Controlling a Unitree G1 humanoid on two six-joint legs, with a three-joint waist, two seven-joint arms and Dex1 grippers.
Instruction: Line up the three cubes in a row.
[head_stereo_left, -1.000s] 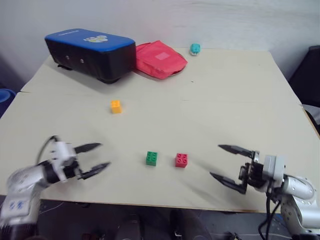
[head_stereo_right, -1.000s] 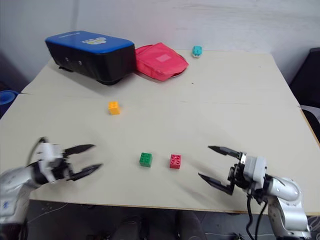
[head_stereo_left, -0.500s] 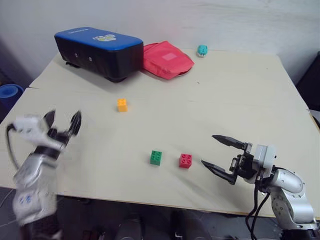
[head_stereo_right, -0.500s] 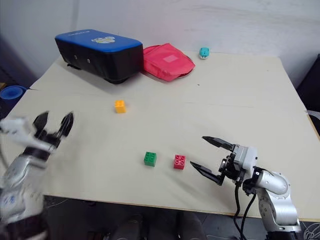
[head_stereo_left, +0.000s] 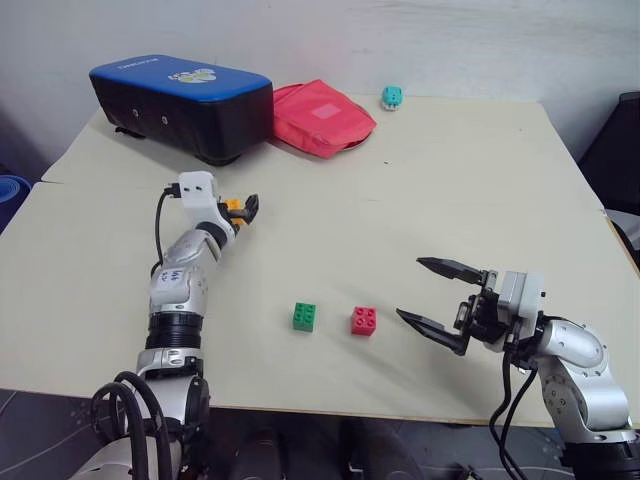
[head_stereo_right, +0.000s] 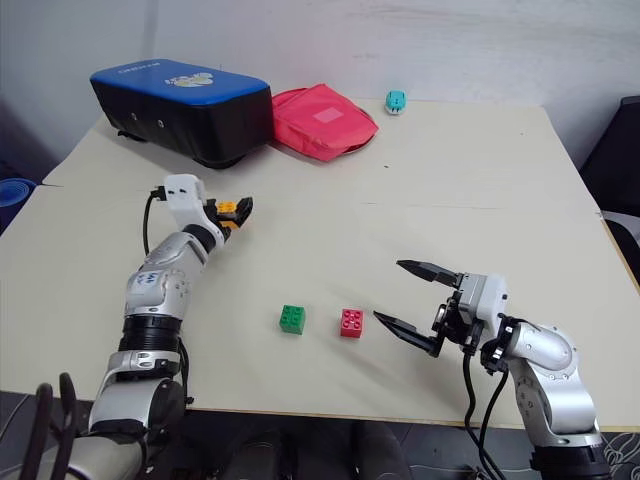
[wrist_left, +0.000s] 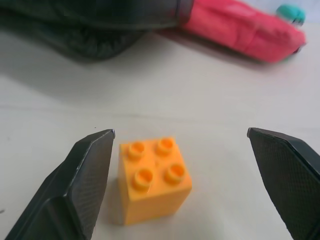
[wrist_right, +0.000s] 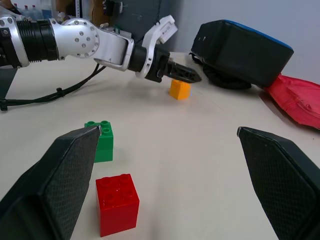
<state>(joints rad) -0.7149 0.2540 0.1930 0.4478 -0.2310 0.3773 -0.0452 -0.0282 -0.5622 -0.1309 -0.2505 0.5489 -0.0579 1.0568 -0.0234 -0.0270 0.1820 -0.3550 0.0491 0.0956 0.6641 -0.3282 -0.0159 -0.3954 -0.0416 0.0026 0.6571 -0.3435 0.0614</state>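
The orange-yellow cube (wrist_left: 152, 180) stands on the table between the fingers of my open left gripper (head_stereo_left: 240, 207). It sits close beside one finger (wrist_left: 82, 185) and well apart from the other (wrist_left: 290, 175). In the head views the gripper partly hides that cube (head_stereo_right: 228, 209). The green cube (head_stereo_left: 304, 316) and the red cube (head_stereo_left: 364, 320) stand side by side near the table's front, a small gap between them. To the right of the red cube, my right gripper (head_stereo_left: 410, 288) hovers open and empty, pointing at it. In the right wrist view, the red cube (wrist_right: 117, 202) and green cube (wrist_right: 101, 141) lie ahead.
A black case with a blue top (head_stereo_left: 185, 105) and a red pouch (head_stereo_left: 320, 118) lie at the table's far left. A small teal toy (head_stereo_left: 391, 96) sits at the far edge. The table's front edge (head_stereo_left: 330, 405) runs just below the green and red cubes.
My left arm has swung forward and to the right from the table's front left, bringing its open fingers around the orange-yellow cube. The right gripper has moved a little forward and to the left. The cubes have not moved.
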